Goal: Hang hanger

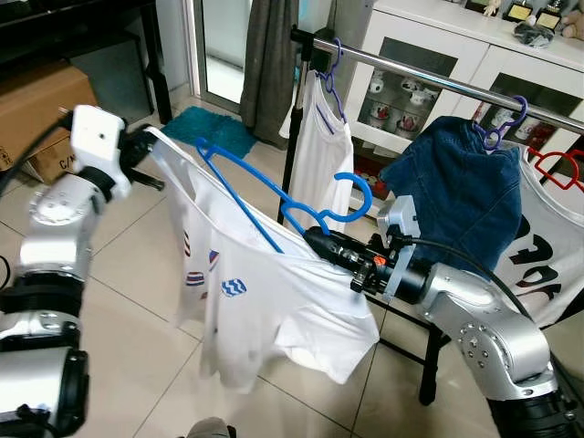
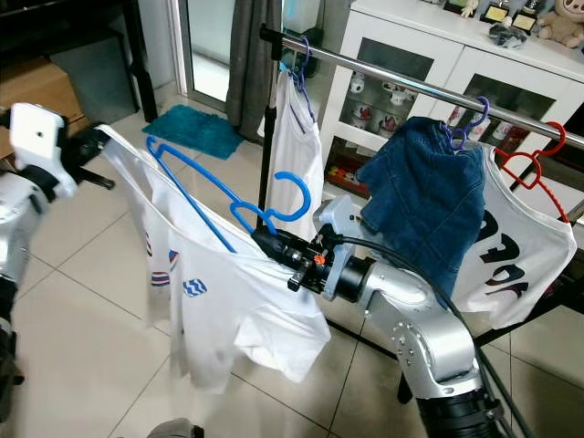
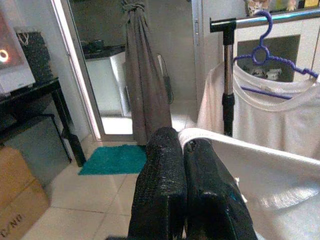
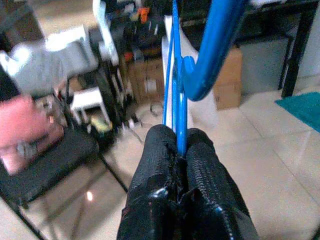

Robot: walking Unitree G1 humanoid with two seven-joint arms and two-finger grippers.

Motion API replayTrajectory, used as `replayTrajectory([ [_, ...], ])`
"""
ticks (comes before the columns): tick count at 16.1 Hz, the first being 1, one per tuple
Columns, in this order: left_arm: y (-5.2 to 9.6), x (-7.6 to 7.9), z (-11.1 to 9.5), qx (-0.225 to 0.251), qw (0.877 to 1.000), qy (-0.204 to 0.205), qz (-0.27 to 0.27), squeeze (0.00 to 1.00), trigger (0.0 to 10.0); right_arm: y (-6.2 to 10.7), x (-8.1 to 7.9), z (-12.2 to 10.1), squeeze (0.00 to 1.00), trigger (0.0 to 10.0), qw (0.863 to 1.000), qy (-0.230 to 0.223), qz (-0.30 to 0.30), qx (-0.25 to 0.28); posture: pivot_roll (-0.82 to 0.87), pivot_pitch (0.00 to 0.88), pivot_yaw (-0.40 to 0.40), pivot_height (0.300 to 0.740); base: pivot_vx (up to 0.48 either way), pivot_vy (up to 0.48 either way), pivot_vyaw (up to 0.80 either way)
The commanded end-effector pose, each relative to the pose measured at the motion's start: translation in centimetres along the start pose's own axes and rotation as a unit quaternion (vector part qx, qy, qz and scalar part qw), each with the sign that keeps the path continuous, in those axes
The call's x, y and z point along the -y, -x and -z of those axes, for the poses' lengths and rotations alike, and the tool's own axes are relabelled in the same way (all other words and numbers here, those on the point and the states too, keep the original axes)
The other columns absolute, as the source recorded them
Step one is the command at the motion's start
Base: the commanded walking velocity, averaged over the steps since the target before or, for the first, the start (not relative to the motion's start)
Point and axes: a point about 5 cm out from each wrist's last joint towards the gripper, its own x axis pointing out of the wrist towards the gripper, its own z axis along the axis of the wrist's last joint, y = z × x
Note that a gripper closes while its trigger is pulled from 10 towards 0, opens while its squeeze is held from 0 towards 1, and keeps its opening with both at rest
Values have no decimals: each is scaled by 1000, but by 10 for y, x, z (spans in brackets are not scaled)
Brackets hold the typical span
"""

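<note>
Right gripper (image 1: 315,239): fingers clamped on the neck of the blue hanger (image 1: 274,196), just below its hook.
Left gripper (image 1: 151,139): fingers pinched on the shoulder edge of the white T-shirt (image 1: 265,301).
Blue hanger: tilted in the air before the rail's left end, carrying the T-shirt.
Metal rail (image 1: 438,80): carries a white top (image 1: 319,155), a denim garment (image 1: 465,187) and a printed shirt (image 1: 547,246).

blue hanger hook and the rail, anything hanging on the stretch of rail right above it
In the left eye view, the rail is bare between the white top and the denim jacket, above the blue hanger.
</note>
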Motion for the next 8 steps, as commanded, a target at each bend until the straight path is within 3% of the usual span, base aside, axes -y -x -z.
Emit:
replayTrajectory([
  [1, -3, 8, -4, 14, 1000, 14, 6, 0, 0, 4, 5, -6, 0, 0, 1000, -14, 18, 21, -8, 0, -102, 740, 0, 0, 0],
  [3, -10, 57, 0, 27, 994, 52, 93, 0, 0, -15, 8, -20, 0, 0, 988, -62, 88, 109, -18, 0, -95, 740, 0, 0, 0],
  [4, -14, 92, -5, 43, 986, 77, 141, 0, 0, -23, 15, -28, 0, 0, 965, -119, 156, 175, -15, 0, -106, 740, 0, 0, 0],
  [5, -15, 111, -10, 54, 980, 91, 170, 0, 0, -26, 19, -29, 0, 0, 949, -154, 185, 203, -8, 0, -110, 740, 0, 0, 0],
  [7, -11, 136, -20, 70, 970, 108, 207, 0, 0, -26, 28, -27, 0, 0, 939, -146, 229, 211, 0, 0, -111, 740, 0, 0, 0],
  [8, 2, 148, -30, 91, 955, 137, 245, 0, 0, -20, 39, -27, 0, 0, 925, -112, 292, 216, -10, 0, -93, 740, 0, 0, 0],
])
